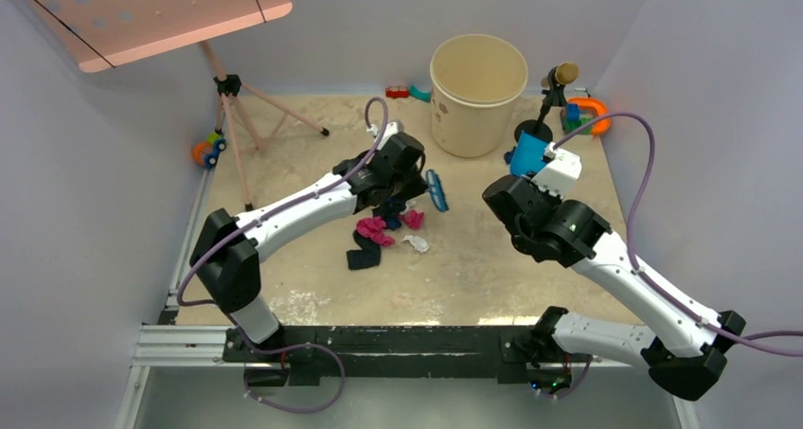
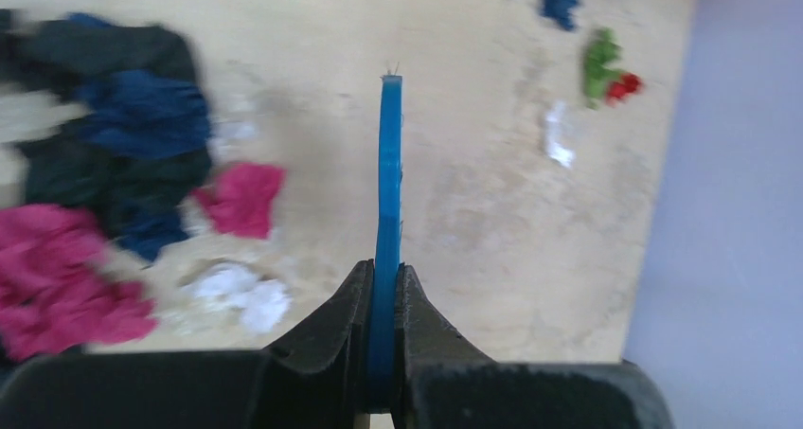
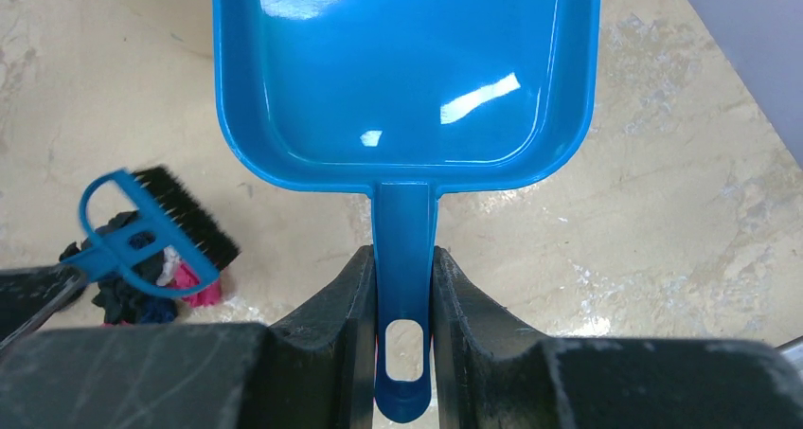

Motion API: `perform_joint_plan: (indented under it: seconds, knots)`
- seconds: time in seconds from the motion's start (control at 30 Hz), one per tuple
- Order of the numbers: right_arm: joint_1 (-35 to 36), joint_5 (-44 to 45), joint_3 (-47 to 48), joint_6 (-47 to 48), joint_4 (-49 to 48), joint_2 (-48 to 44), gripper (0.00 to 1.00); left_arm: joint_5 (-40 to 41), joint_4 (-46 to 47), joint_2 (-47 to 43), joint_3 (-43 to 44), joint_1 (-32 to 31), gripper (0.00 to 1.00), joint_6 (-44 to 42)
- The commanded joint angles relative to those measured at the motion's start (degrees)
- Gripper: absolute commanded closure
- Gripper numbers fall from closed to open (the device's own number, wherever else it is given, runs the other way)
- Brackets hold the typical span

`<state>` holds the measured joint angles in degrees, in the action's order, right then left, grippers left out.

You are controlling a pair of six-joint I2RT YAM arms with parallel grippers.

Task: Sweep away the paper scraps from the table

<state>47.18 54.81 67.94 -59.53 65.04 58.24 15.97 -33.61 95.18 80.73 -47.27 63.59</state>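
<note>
- Top view: bright, even, diffuse light from above. Only faint, soft shadows under the arms on the table (image 1: 473, 268). Mostly sharp, a little soft toward the corners.
- Left wrist view: motion blur. Paper scraps (image 2: 104, 164) smeared, outlines lost. Brush (image 2: 388, 183) edge crisper than the tabletop behind it. Left gripper (image 2: 383, 296) dark and out of focus along the bottom.
- Right wrist view: white glare patches on the glossy dustpan (image 3: 407, 69). Tabletop texture crisp. Brush at the left slightly blurred. Right gripper (image 3: 405, 287) underexposed and soft.
</note>
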Motion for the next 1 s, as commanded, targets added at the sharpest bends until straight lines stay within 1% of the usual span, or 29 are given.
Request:
perform_joint_plan:
  seconds: [0.0, 0.1, 0.17, 0.27, 0.37, 0.5, 0.6, 0.67, 0.7, 0.73, 0.8, 0.87, 0.97]
  knots:
    - [-0.33, 2.53, 1.19, -0.01, -0.35, 0.09, 1.0, -14.42, 25.74, 2.43, -1.36, -0.7, 1.0, -2.89]
    - [-0.33, 2.93, 1.57, -0.53, 0.4, -0.42, 1.0, -19.67, 28.46, 10.29, 5.78, -1.6, 1.0, -0.09]
    - [-0.33, 2.93, 1.67, -0.65, 0.57, -0.79, 1.0, -22.39, 32.26, 15.71, 9.99, -2.41, 1.0, 2.38]
    - [-0.33, 3.14, 1.67, -1.47, 1.05, -1.35, 1.0, -24.05, 39.26, 24.62, 16.15, -3.74, 1.0, 6.06]
    - [-0.33, 3.24, 1.49, -2.29, 1.64, -1.67, 1.0, -23.8, 39.87, 32.36, 23.54, -5.17, 1.0, 8.18]
    - [-0.38, 3.03, 1.49, -3.13, 2.06, -2.13, 1.0, -21.69, 35.75, 41.61, 33.87, -6.58, 1.0, 9.65]
    - [-0.34, 2.99, 1.68, -3.29, 2.26, -2.61, 1.0, -17.26, 26.09, 45.59, 40.0, -6.7, 1.0, 10.12]
    - [-0.33, 3.18, 1.66, -3.31, 2.42, -2.87, 1.0, -12.28, 15.67, 45.05, 41.79, -6.7, 1.0, 10.54]
    - [-0.32, 3.29, 1.6, -3.38, 2.68, -2.88, 1.0, -9.05, 7.88, 43.86, 41.89, -6.7, 1.0, 10.77]
    - [-0.35, 3.36, 1.52, -3.54, 3.01, -2.75, 1.0, -4.96, 3.53, 41.88, 40.56, -6.72, 1.0, 11.2]
    - [-0.42, 3.07, 1.14, -3.37, 2.97, -2.22, 1.0, -0.28, -1.22, 36.52, 34.47, -6.62, 1.0, 12.53]
    - [-0.59, 1.32, 0.38, -1.02, 1.41, -0.94, 1.0, 2.6, -0.93, 28.27, 25.09, -6.49, 1.0, 14.13]
    - [-3.04, -5.16, -1.35, 4.08, -3.84, 1.75, 1.0, 4.61, 2.55, 17.81, 11.38, -6.04, 1.0, 15.49]
